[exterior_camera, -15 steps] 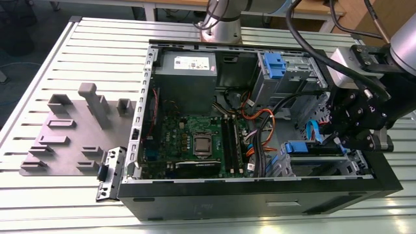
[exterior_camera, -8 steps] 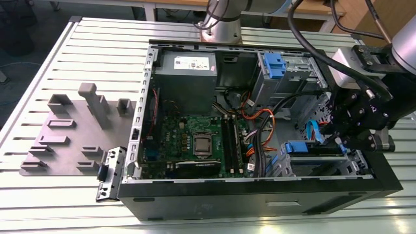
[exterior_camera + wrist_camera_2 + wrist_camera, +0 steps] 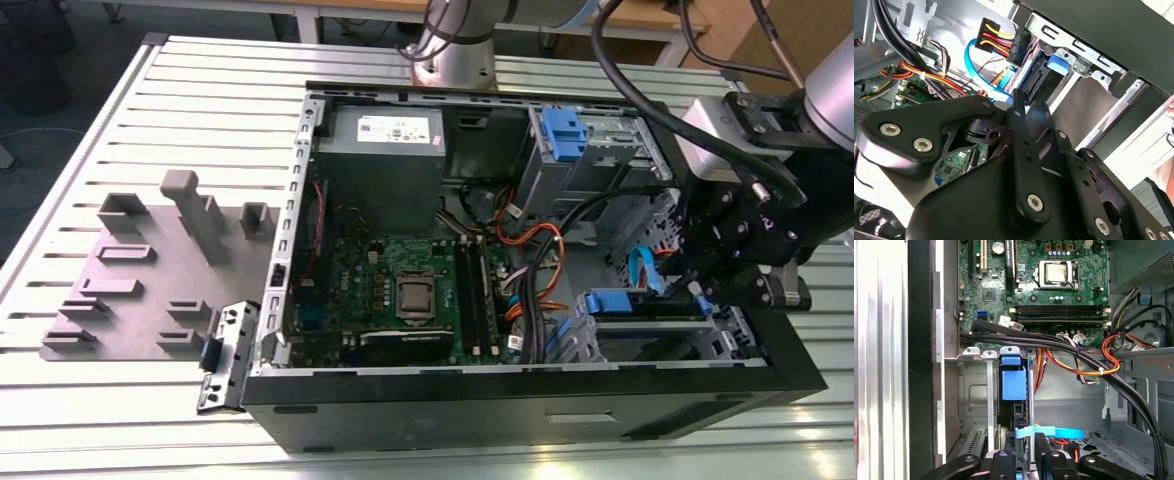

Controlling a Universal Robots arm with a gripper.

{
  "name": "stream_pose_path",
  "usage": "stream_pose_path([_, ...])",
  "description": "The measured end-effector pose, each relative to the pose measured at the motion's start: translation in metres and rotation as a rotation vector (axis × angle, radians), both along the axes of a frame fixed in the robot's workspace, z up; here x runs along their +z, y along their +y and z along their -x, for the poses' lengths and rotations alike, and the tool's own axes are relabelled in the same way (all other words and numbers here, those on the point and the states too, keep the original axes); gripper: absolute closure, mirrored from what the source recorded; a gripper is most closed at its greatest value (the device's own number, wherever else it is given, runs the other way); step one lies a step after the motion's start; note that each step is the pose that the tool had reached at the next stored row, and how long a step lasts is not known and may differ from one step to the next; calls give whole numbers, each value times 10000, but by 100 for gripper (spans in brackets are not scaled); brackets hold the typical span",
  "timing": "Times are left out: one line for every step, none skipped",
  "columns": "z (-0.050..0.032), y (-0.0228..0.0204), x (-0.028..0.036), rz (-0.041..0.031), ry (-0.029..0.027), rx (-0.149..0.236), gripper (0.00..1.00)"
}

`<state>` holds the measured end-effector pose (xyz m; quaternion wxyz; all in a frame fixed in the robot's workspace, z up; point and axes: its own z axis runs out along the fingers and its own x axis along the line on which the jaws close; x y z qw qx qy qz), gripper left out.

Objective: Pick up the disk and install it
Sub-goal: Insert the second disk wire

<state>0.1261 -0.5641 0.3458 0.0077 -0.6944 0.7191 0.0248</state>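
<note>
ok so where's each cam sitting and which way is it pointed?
Exterior view: off the arm, above, looking down into the open computer case; arm and gripper at that view's right.
First wrist view: on the arm, looking past the gripper at the disk in its bay and the motherboard.
Second wrist view: on the arm, across the gripper to the disk.
Both wrist views share the disk.

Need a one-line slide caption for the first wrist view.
Gripper poised over the blue-framed disk standing in the drive bay of the open computer case.

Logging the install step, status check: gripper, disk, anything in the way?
Gripper down in the case's drive bay. Disk upright in the bay, at the fingertips; grip unclear. Light blue cable crosses right beside the fingertips.
</note>
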Motion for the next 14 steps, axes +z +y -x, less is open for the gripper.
stream_pose_path([0,15,0,0,0,0,71])
stream_pose_path([0,31,0,0,0,0,71])
stream_pose_path([0,44,2,-1,0,0,71])
stream_pose_path([0,55,5,-1,0,0,71])
stream_pose_path([0,63,13,0,0,0,71])
stream_pose_path([0,71,26,-1,0,0,71])
stream_pose_path([0,77,42,1,0,0,71])
stream_pose_path([0,83,59,-2,0,0,71])
stream_pose_path([0,89,76,-5,0,0,71])
stream_pose_path([0,95,93,-6,0,0,71])
stream_pose_path([0,100,98,-14,0,0,71])
stream_pose_path([0,109,97,-23,0,0,71])
stream_pose_path([0,127,98,-24,0,0,71])
stream_pose_path([0,147,99,-24,0,0,71])
